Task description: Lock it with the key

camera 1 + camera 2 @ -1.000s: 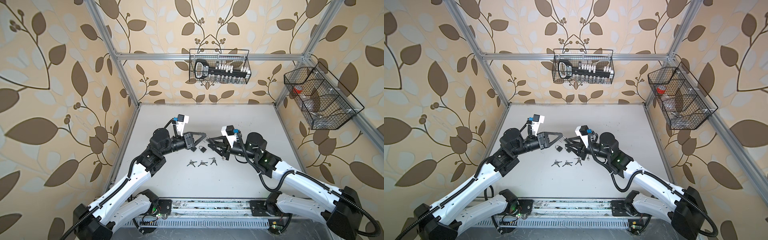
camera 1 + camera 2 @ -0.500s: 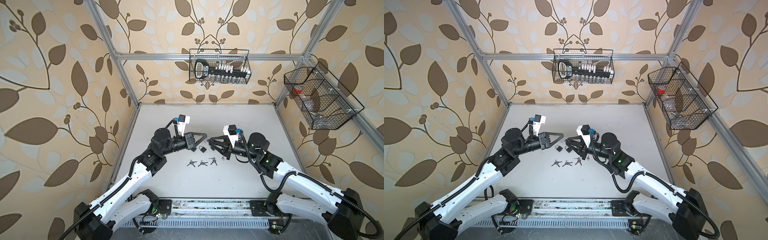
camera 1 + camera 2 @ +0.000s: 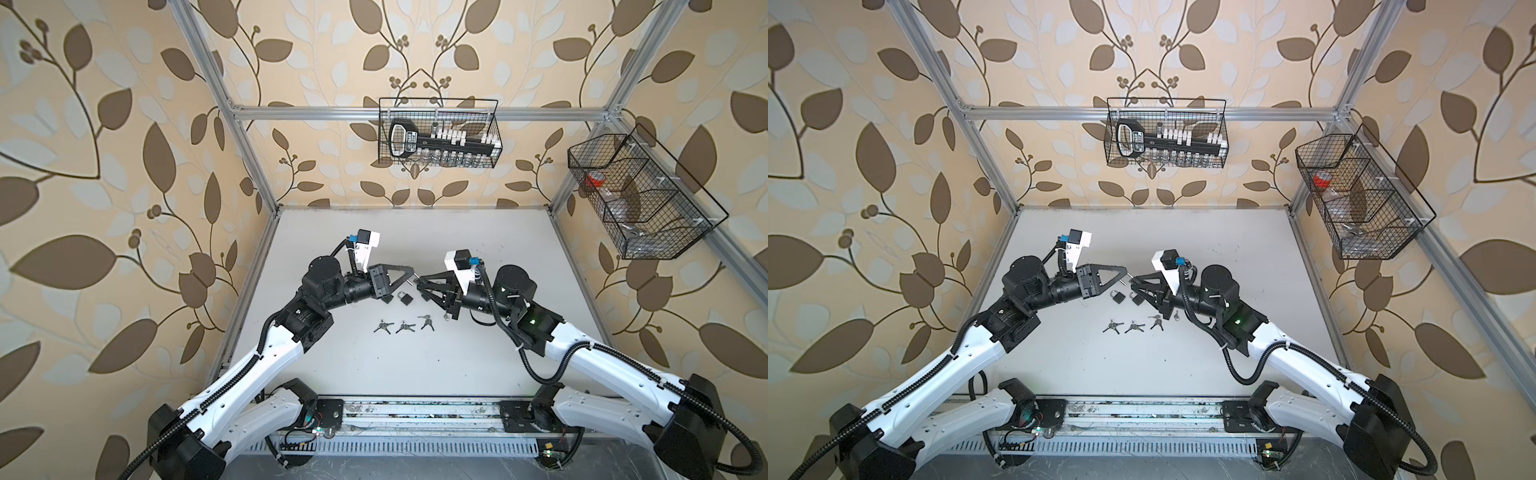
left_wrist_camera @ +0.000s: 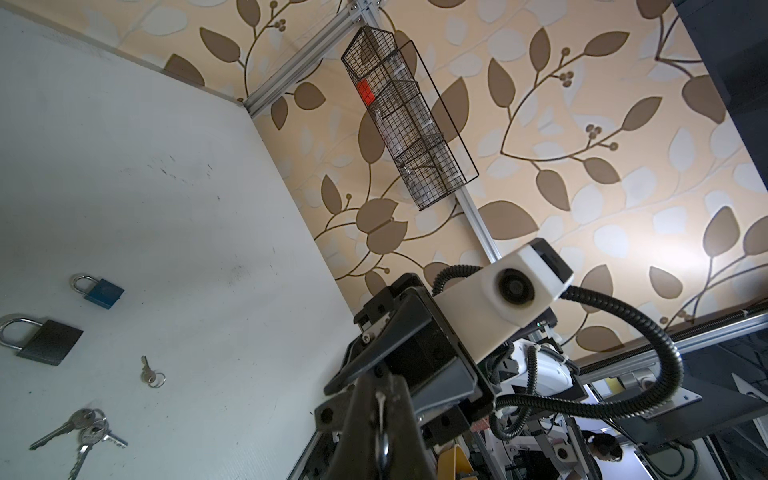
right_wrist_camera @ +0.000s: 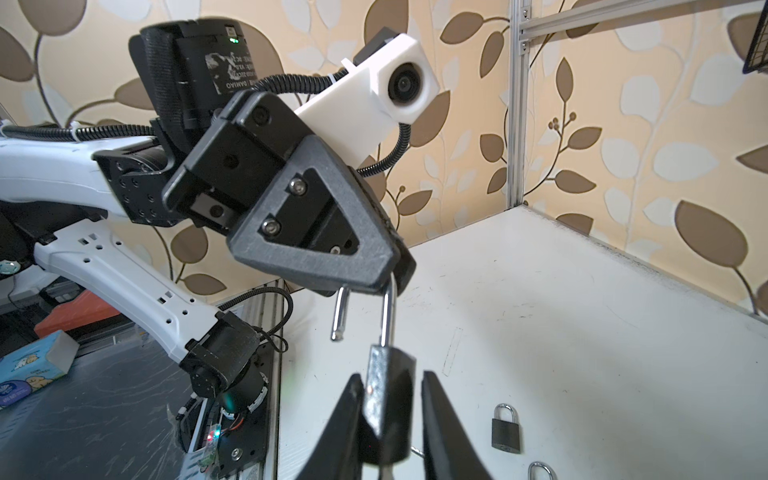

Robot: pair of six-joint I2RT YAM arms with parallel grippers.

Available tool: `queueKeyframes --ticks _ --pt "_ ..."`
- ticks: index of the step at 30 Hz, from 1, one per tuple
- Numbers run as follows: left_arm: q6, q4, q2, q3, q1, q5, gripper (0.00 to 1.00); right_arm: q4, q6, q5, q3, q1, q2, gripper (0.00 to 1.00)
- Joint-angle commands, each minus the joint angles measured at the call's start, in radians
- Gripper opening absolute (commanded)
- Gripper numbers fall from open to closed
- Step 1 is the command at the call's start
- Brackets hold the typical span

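Tabletop [image 3: 478, 249], white and scuffed, is boxed in by leaf-patterned beige wallpaper [image 3: 124, 208] and aluminium framing [image 3: 316, 112], with black wire baskets [image 3: 440, 104] hung on the walls. Above it the left gripper [image 5: 386, 282] pinches tight on the steel shackle of a dark open padlock [image 5: 390, 415]. The right gripper [image 5: 390, 378] brackets the padlock's body, jaws a sliver apart. Silver key bunches [image 3: 405, 327] lie on the table nearby.

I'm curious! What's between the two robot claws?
An open padlock: the left gripper pinches its shackle, and its body hangs inside the right gripper, seen in the right wrist view.
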Motion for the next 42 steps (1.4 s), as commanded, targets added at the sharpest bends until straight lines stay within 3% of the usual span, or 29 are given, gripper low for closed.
queueKeyframes --ticks 1,5,8,15,23,34,42 --pt "0.008 0.068 -0.012 0.024 -0.010 0.012 0.00 -0.001 0.007 -0.001 0.019 0.004 0.000 0.19" --pt "0.056 0.051 -0.014 0.050 -0.010 0.050 0.00 -0.005 0.067 0.008 0.035 -0.001 -0.018 0.11" --pt "0.149 -0.036 -0.009 0.124 -0.010 0.088 0.00 0.006 0.151 -0.062 0.065 -0.023 -0.031 0.00" --pt "0.354 -0.212 -0.014 0.277 -0.009 0.091 0.00 -0.008 0.312 -0.281 0.172 -0.084 -0.020 0.00" --pt "0.376 -0.191 -0.016 0.316 -0.009 0.198 0.00 0.043 0.507 -0.487 0.265 -0.091 0.005 0.00" --pt "0.332 -0.205 -0.008 0.307 -0.014 0.184 0.00 -0.054 0.451 -0.408 0.301 -0.090 0.000 0.00" --pt "0.288 -0.155 -0.012 0.254 -0.043 0.175 0.00 -0.001 0.461 -0.362 0.293 -0.089 -0.009 0.00"
